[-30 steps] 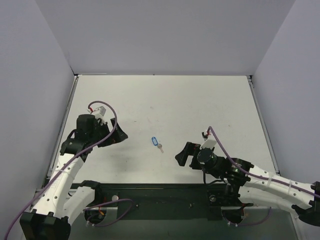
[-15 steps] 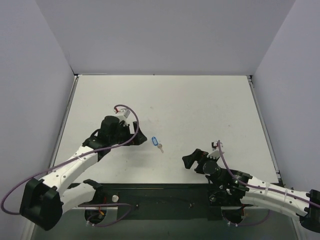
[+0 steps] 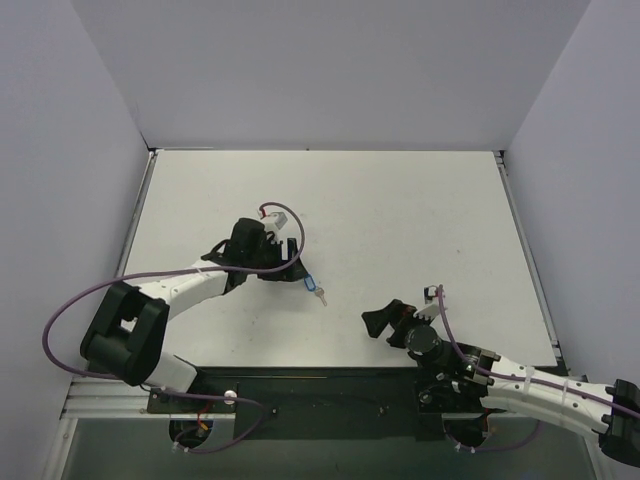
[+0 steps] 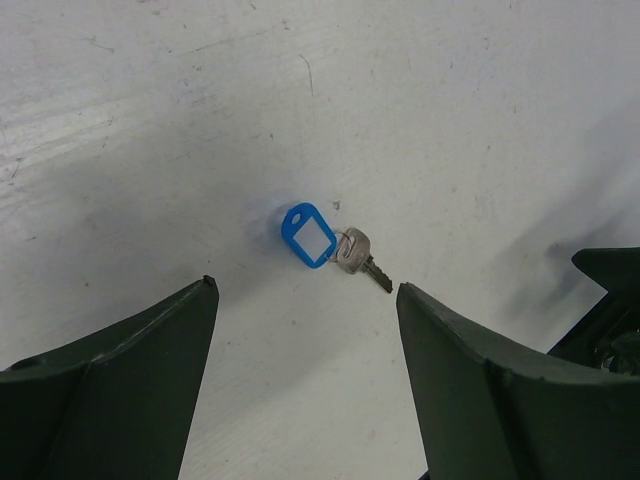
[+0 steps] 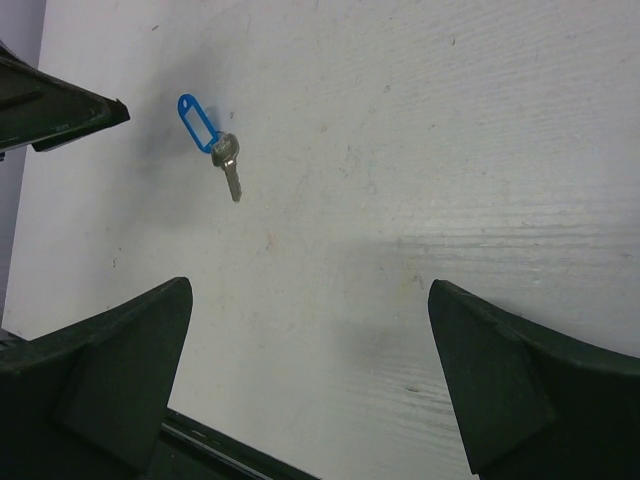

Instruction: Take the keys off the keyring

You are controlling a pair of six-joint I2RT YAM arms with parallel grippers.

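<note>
A pale wall borders the white worktop [image 3: 400, 210] on the left. From the near-left corner the left arm [image 3: 170, 292] reaches right and inward, with a purple cable [image 3: 75, 310] looping beside it. The left hand [image 3: 292, 266] is spread wide, and nothing sits between its fingers [image 4: 150, 350]. In its wrist view the two dark tips frame the keyring from the near side without touching it.

The keyring [image 4: 308, 236], a small blue oval tag with a thin ring, lies flat on the worktop just right of the left hand and a little left of centre. One silver key [image 4: 358, 256] hangs on that ring. Its head touches the tag's right end and its blade points right and toward the near edge. Faint scuffs mark the bare worktop around them, and nothing lies over the tag or the key.

Further right and nearer, well apart from the key, is the right hand [image 3: 386, 318]. It too is open wide and empty, and it faces the keyring across bare worktop. The right arm [image 3: 530, 388] runs from the near-right corner, above the black rail [image 3: 320, 395] along the near edge.
</note>
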